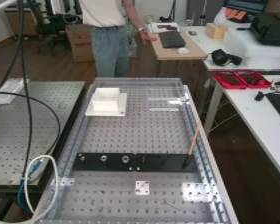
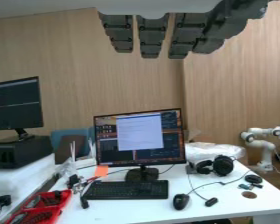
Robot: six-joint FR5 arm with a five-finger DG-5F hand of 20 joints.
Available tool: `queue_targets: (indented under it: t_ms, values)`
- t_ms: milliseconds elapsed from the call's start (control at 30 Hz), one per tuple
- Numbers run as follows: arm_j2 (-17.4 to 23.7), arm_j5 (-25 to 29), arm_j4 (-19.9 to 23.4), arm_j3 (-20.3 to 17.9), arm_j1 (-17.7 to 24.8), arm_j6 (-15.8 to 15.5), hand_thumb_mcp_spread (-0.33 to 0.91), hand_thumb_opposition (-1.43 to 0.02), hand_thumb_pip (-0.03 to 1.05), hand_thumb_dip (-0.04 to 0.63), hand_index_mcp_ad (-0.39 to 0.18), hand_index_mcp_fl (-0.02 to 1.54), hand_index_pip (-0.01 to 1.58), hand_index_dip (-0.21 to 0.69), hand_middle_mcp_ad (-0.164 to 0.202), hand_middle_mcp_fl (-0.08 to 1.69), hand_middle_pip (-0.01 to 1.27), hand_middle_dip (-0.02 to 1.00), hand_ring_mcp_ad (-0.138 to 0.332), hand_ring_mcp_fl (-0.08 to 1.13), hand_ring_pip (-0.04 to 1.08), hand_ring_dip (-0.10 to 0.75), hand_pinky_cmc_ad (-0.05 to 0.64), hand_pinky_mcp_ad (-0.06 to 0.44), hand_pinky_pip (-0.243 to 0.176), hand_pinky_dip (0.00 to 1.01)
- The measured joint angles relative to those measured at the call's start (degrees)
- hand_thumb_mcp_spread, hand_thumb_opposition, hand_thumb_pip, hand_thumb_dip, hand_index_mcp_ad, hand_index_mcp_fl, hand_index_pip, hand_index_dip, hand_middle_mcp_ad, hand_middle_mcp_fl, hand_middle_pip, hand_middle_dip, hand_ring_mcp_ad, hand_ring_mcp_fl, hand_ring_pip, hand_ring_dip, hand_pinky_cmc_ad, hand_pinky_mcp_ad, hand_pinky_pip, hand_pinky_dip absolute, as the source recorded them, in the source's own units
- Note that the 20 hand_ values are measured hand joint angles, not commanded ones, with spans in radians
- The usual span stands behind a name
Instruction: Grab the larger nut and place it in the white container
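Observation:
In the wrist view the dark grey hand (image 2: pixel 152 35) hangs with its fingers straight and apart, holding nothing, over a view of a desk and wall. In the high view the larger nut (image 1: pixel 104 158) stands on the flat black bar (image 1: pixel 165 162), between the smaller nut (image 1: pixel 82 158) and the bearing (image 1: pixel 125 159). The white container (image 1: pixel 106 99) sits on a white plate near the bench's far end, to the left.
A thin wooden stick (image 1: pixel 193 142) rises slanting from the bar's right part. A small white plate (image 1: pixel 142 188) lies on the bench nearer than the bar. Cables (image 1: pixel 29 110) hang at the left. A red tray (image 1: pixel 232 79) rests on the right-hand table.

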Motion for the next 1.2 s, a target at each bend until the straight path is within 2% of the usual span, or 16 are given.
queue_targets:
  t_ms: [67,133,167,233,267,300,367,433,533,600,633,767,800,1000,1100,1200]
  values:
    - [-0.1,-0.1,0.0,0.0,0.0,0.0,0.0,0.0,0.02,0.007,-0.023,0.02,0.01,0.002,0.028,0.01,0.01,0.02,0.072,0.02,0.01,0.016,0.031,0.033,-0.01,0.01]
    - [-0.1,-0.2,0.0,0.1,0.0,0.0,-0.01,0.0,0.02,0.003,-0.023,0.02,0.01,0.002,0.014,0.01,0.01,0.02,0.051,0.02,0.01,0.016,0.03,0.023,-0.01,0.01]
    - [-0.1,-0.2,0.0,0.1,0.0,-0.1,0.02,-0.06,0.08,-0.002,-0.023,0.02,0.0,0.002,0.012,0.01,0.02,0.02,0.056,0.0,0.01,0.016,0.031,0.023,-0.01,0.02]
    - [-0.1,-0.2,0.0,0.1,0.0,-0.1,0.14,-0.24,0.36,0.038,-0.024,0.02,0.04,0.002,0.01,0.01,0.06,0.05,0.056,0.0,0.02,0.019,0.03,0.045,-0.012,0.08]
    - [-0.1,-0.2,0.0,0.1,0.0,-0.1,0.18,-0.32,0.4,0.051,-0.024,0.02,0.05,0.002,0.01,0.01,0.07,0.06,0.058,0.0,0.02,0.019,0.044,0.07,-0.012,0.11]
    - [-0.1,-0.2,0.0,0.1,0.0,-0.1,0.19,-0.39,0.4,0.052,-0.028,0.02,0.05,0.0,0.012,0.01,0.07,0.07,0.066,0.0,0.03,0.021,0.08,0.08,-0.01,0.14]
    - [-0.1,-0.2,0.0,0.1,0.1,-0.2,0.18,-0.5,0.4,0.051,-0.04,0.02,0.06,0.0,0.012,0.01,0.09,0.11,0.079,0.0,0.03,0.028,0.134,0.15,-0.044,0.2]
    - [-0.1,-0.2,0.0,0.0,0.2,-0.2,0.19,-0.58,0.43,0.051,-0.04,0.02,0.07,0.002,0.01,0.01,0.11,0.12,0.093,0.0,0.07,0.037,0.178,0.182,-0.042,0.23]
    - [-0.1,-0.1,0.0,0.0,0.2,-0.2,0.18,-0.64,0.46,0.051,-0.04,0.02,0.09,0.017,0.012,0.01,0.11,0.14,0.126,0.0,0.07,0.044,0.227,0.22,-0.061,0.27]
    - [0.0,0.0,0.0,0.0,0.3,-0.2,0.19,-0.65,0.46,0.051,-0.04,0.02,0.09,0.017,0.012,0.01,0.12,0.16,0.124,0.0,0.07,0.044,0.264,0.234,-0.061,0.28]
    - [0.0,0.0,0.0,0.0,0.3,-0.1,0.18,-0.66,0.47,0.051,-0.04,0.02,0.09,0.017,0.012,0.01,0.12,0.16,0.141,0.0,0.08,0.051,0.264,0.248,-0.058,0.29]
    - [0.2,0.3,0.1,-0.3,0.4,0.0,0.18,-0.68,0.47,0.051,-0.038,0.02,0.09,0.017,0.012,0.01,0.12,0.16,0.152,0.0,0.08,0.052,0.288,0.265,-0.058,0.31]
    - [0.2,0.3,0.2,-0.4,0.4,0.0,0.18,-0.68,0.47,0.049,-0.038,0.02,0.09,0.017,0.012,0.01,0.12,0.16,0.155,0.0,0.08,0.058,0.302,0.265,-0.072,0.3]
    - [0.6,1.1,0.7,-1.2,0.7,0.1,0.18,-0.71,0.48,0.051,-0.04,0.03,0.1,0.019,0.019,0.01,0.13,0.17,0.154,0.0,0.09,0.059,0.295,0.262,-0.075,0.31]
    - [0.9,1.8,0.7,-1.7,0.9,0.0,0.16,-0.71,0.48,0.051,-0.042,0.03,0.1,0.019,0.023,0.01,0.13,0.17,0.157,0.0,0.09,0.059,0.318,0.262,-0.075,0.32]
    - [1.4,2.7,0.8,-2.4,1.2,0.0,0.16,-0.71,0.48,0.051,-0.042,0.03,0.1,0.019,0.023,0.01,0.13,0.17,0.154,0.0,0.09,0.059,0.316,0.278,-0.075,0.32]
